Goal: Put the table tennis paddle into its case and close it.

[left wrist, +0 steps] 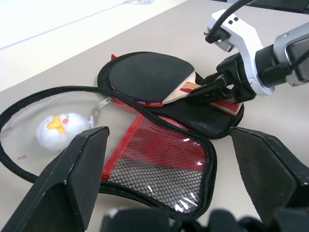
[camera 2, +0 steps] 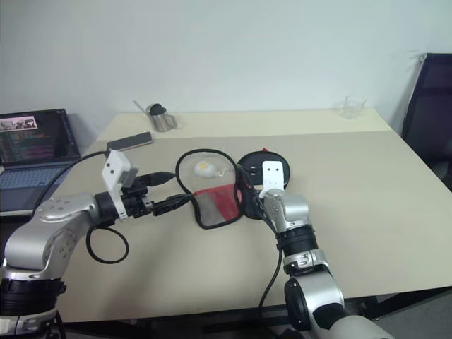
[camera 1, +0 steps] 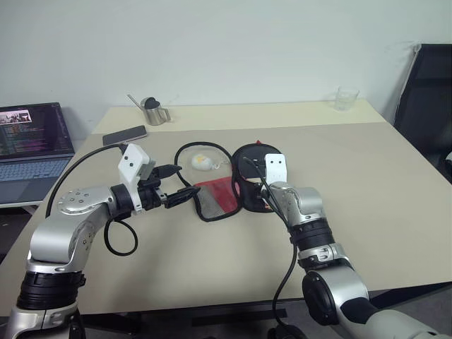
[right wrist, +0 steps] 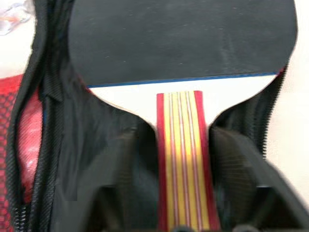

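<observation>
The paddle [left wrist: 147,77] lies flat inside the open case [left wrist: 159,159], black rubber face up, its striped wooden handle pointing toward the right gripper [left wrist: 212,89]. The blade rests on the case's black half; the other half, a red panel with a mesh pocket, is folded open beside it, toward the left gripper [camera 1: 185,195]. The zip edge runs in a loose loop around a white fluffy charm [camera 1: 201,162], which lies within the case's opened half.

The right gripper is at the handle end of the paddle. In the right wrist view its 2 fingers stand on either side of the handle, with a gap between each finger and the wood, so the jaws are parted and not clamped on it. Whether a finger touches the handle cannot be told.

The left gripper hangs just beside the case, on the side of the red panel, pointing at it. Its 2 fingers are spread wide and hold nothing; in the left wrist view they frame the mesh pocket without touching it.

Farther from the case, a dark phone [camera 1: 125,134] lies near the table's far left corner, with a metal cup [camera 1: 153,111] beyond it. A clear glass [camera 1: 346,98] stands at the far right edge. A laptop [camera 1: 32,148] sits off the table's left side, well apart from the case.
</observation>
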Tool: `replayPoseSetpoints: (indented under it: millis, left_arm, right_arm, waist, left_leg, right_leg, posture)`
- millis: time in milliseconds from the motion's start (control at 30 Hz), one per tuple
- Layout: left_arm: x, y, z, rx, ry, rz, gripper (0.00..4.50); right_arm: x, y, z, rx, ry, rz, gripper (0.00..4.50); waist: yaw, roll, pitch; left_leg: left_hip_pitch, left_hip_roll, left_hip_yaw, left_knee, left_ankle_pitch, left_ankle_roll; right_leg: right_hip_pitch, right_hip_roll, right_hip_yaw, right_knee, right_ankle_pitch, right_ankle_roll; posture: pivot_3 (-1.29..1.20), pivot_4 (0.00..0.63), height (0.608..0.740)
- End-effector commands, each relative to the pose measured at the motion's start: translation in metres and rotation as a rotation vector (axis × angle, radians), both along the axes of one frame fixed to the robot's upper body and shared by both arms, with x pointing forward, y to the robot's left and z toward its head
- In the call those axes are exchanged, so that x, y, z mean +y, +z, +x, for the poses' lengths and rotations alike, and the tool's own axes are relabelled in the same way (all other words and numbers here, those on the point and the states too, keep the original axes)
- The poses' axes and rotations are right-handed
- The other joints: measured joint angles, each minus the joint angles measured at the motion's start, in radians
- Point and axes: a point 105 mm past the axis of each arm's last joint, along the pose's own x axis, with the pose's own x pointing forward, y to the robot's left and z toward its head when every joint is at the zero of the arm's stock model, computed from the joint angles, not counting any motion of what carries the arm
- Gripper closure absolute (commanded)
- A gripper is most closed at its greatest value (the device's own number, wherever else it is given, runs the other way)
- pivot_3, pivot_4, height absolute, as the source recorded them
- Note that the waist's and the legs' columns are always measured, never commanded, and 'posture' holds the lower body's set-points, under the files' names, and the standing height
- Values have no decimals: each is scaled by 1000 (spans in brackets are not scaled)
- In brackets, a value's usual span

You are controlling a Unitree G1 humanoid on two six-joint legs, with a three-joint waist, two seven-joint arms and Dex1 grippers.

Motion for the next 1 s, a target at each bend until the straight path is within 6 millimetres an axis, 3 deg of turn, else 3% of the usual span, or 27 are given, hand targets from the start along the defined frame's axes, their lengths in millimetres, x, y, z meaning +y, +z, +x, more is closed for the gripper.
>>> replayPoseSetpoints:
  millis: [33, 67, 100, 667, 1000]
  left_arm:
    - [-4, 9, -4, -38, -17, 8, 132]
    - [-4, 9, -4, -38, -18, 8, 132]
    - [-4, 8, -4, -38, -18, 8, 132]
    - [-1, 11, -1, -48, 8, 3, 132]
    - [38, 8, 40, -21, 255, -12, 132]
  right_arm:
    - [29, 16, -4, -47, 67, 56, 503]
    - [29, 17, -4, -49, 66, 58, 95]
    - [29, 17, -4, -51, 64, 61, 41]
    - [23, 26, -1, -68, 76, 62, 41]
    - [-48, 79, -7, -209, 234, -2, 41]
  waist:
    - [0, 0, 0]
    - [0, 0, 0]
    - [0, 0, 0]
    - [0, 0, 0]
    - [10, -1, 0]
  left_leg:
    - [0, 0, 0, 0, 0, 0]
    - [0, 0, 0, 0, 0, 0]
    - [0, 0, 0, 0, 0, 0]
    - [0, 0, 0, 0, 0, 0]
    - [0, 0, -1, 1, 0, 0]
  right_leg:
    - [0, 0, 0, 0, 0, 0]
    - [0, 0, 0, 0, 0, 0]
    - [0, 0, 0, 0, 0, 0]
    - [0, 0, 0, 0, 0, 0]
    - [2, 0, -2, -1, 0, 0]
  posture:
    - [0, 150, 740]
    - [0, 150, 740]
    - [0, 150, 740]
    - [0, 150, 740]
    - [0, 150, 740]
